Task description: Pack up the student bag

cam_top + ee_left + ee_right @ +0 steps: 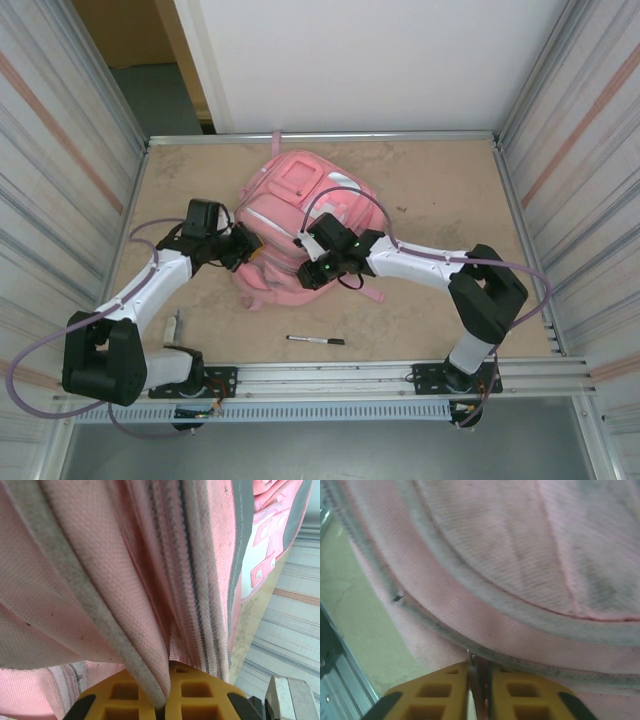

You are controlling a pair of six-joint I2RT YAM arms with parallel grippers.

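Note:
The student bag lies in the middle of the table, pink with a light front pocket patch. My left gripper is at its left side. In the left wrist view that gripper is shut on a fold of the bag's pink fabric with grey piping. My right gripper is at the bag's near edge. In the right wrist view its yellow fingers pinch a thin metal zip pull just under the bag's grey-edged zip line.
A black pen lies on the table in front of the bag, near the rail. A small grey object lies by the left arm's base. Corrugated walls close in both sides.

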